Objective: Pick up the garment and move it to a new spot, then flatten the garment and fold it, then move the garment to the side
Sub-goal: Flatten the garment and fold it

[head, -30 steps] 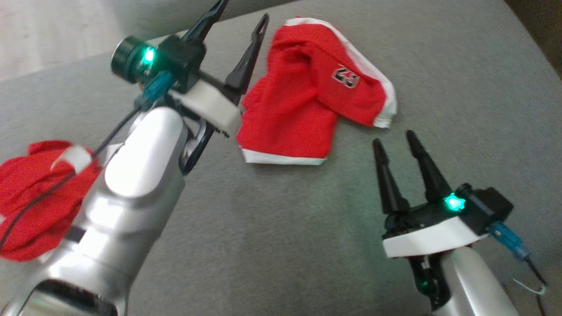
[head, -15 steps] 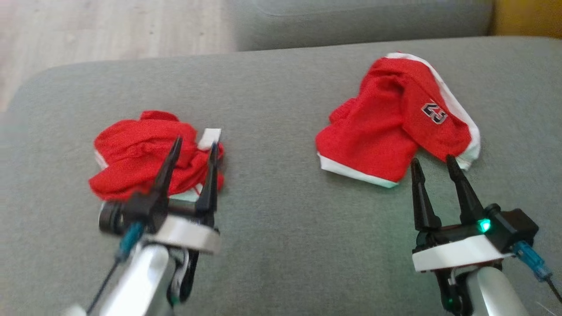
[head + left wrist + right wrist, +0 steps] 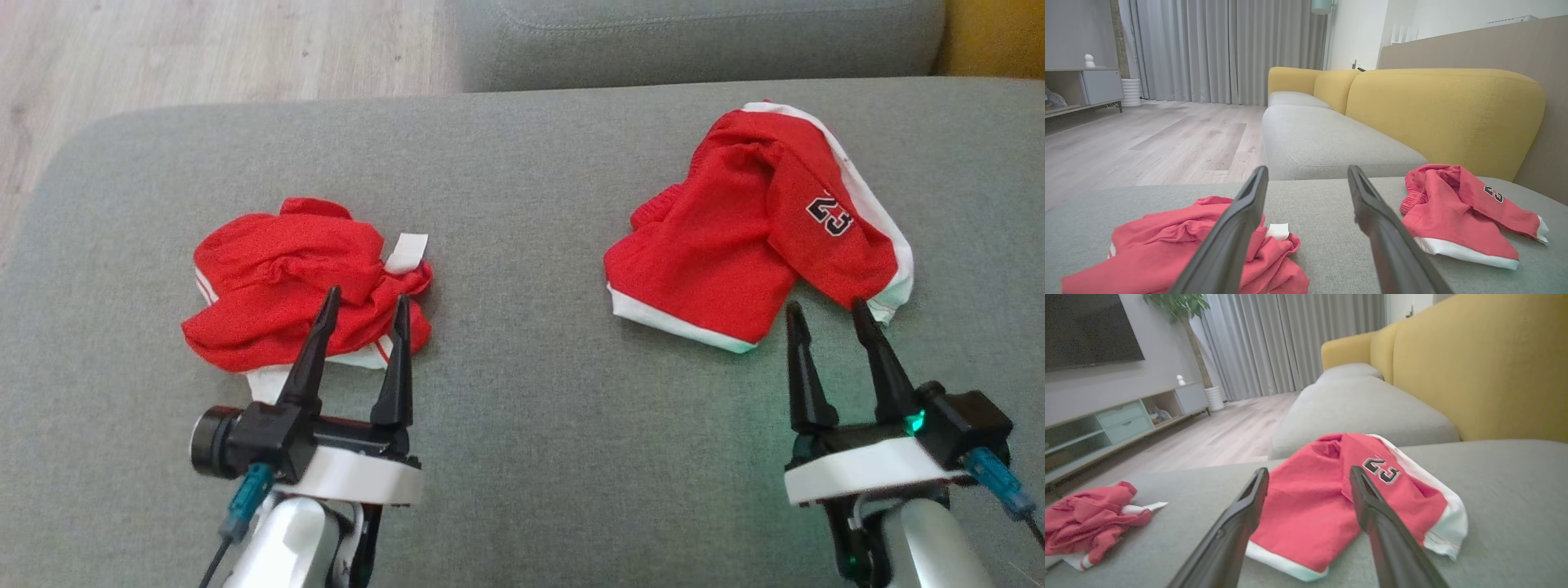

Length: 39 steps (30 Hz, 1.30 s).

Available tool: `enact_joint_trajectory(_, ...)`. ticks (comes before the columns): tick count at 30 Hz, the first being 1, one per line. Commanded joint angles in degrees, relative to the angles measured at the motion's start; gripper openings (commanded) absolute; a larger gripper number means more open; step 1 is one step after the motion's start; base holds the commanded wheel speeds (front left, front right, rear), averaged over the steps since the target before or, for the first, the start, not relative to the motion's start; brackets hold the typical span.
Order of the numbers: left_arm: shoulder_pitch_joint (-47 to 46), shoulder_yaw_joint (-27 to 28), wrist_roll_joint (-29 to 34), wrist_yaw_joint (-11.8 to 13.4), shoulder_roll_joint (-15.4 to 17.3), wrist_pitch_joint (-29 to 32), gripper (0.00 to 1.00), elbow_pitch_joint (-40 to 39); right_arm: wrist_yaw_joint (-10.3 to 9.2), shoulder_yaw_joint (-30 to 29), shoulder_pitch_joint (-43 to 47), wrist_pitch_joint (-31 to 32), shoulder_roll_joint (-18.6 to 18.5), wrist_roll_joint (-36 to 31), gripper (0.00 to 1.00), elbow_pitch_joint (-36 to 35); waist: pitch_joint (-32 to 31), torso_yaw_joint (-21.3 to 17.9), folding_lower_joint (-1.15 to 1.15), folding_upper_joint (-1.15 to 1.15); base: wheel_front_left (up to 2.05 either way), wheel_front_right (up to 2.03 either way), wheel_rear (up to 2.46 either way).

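Two red garments with white trim lie on the grey sofa seat point(image 3: 522, 392). A crumpled one point(image 3: 302, 282) point(image 3: 1180, 249) point(image 3: 1090, 522) sits at the left, with a white tag on its right side. Red shorts marked 23 point(image 3: 751, 237) point(image 3: 1347, 498) point(image 3: 1461, 220) lie at the right, roughly folded over. My left gripper point(image 3: 365, 302) point(image 3: 1306, 179) hovers open just in front of the crumpled garment, its fingertips over its near edge. Just short of the shorts' near edge, my right gripper point(image 3: 826, 312) point(image 3: 1308, 473) is open and holds nothing.
The yellow sofa back point(image 3: 1445, 110) point(image 3: 1486, 367) rises on the right. A second grey seat cushion point(image 3: 694, 41) point(image 3: 1323, 139) lies beyond. Wooden floor point(image 3: 204, 49) lies past the seat's left and far edge. A TV cabinet point(image 3: 1114, 420) stands across the room.
The head camera has swung and levelled, so the whole picture shifted. My left arm has dropped from high across the view to a low spot before the crumpled garment. Both grippers stay open.
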Motion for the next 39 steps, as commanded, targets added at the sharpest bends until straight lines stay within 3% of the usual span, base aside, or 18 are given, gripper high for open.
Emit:
enact_joint_trajectory(1,-2.7,2.3,0.5,-0.2,0.1,-0.7,1.0,-1.6,-0.04,0.7,-2.0,-0.5,-0.3,-0.2,1.0,-0.7,0.3,0.1,0.0,0.0,0.0,0.0,0.0)
enact_joint_trajectory(5,-2.6,2.8,1.3,-1.4,-1.0,-0.7,1.0,-0.5,-0.04,-0.9,-5.8,-0.1,-0.3,0.6,1.0,8.5,1.6,0.9,0.0,0.0,0.0,0.0,0.0)
enact_joint_trajectory(11,-3.4,3.4,2.4,-2.7,-1.9,-0.7,1.0,0.5,-0.04,-2.6,-13.0,1.8,-0.3,7.0,1.0,22.3,3.4,2.4,0.0,0.0,0.0,0.0,0.0)
enact_joint_trajectory(16,-4.0,4.0,3.1,-3.4,-2.5,-0.7,1.0,1.2,-0.04,-1.0,-19.5,1.5,-0.3,12.5,1.0,32.7,4.5,3.3,0.0,0.0,0.0,0.0,0.0)
enact_joint_trajectory(20,-4.1,4.4,3.6,-3.7,-3.0,-0.7,1.0,1.5,-0.04,1.1,-23.8,1.0,-0.3,13.2,1.0,39.8,5.0,3.5,0.0,0.0,0.0,0.0,0.0)
enact_joint_trajectory(21,-4.1,4.5,3.7,-3.8,-3.1,-0.7,1.0,1.6,-0.04,1.7,-24.7,0.9,-0.3,13.6,0.87,41.4,5.0,3.5,0.0,0.0,0.0,0.0,0.0)
enact_joint_trajectory(23,-4.1,4.7,4.0,-4.0,-3.3,-0.7,1.0,1.8,-0.04,2.9,-26.2,0.6,-0.3,14.5,0.0,43.9,5.1,3.3,0.0,0.0,0.0,0.0,0.0)
enact_joint_trajectory(29,-3.7,5.7,4.5,-4.2,-3.5,-0.7,1.0,2.5,-0.04,4.3,-28.3,-0.4,-0.3,12.4,0.0,46.9,3.7,1.7,0.0,0.0,0.0,0.0,0.0)
enact_joint_trajectory(39,-1.3,6.9,4.0,-4.8,-4.2,-0.7,1.0,2.9,-0.04,-6.0,-19.4,-0.5,-0.3,-1.5,0.0,31.3,-1.2,-2.0,0.0,0.0,0.0,0.0,0.0)
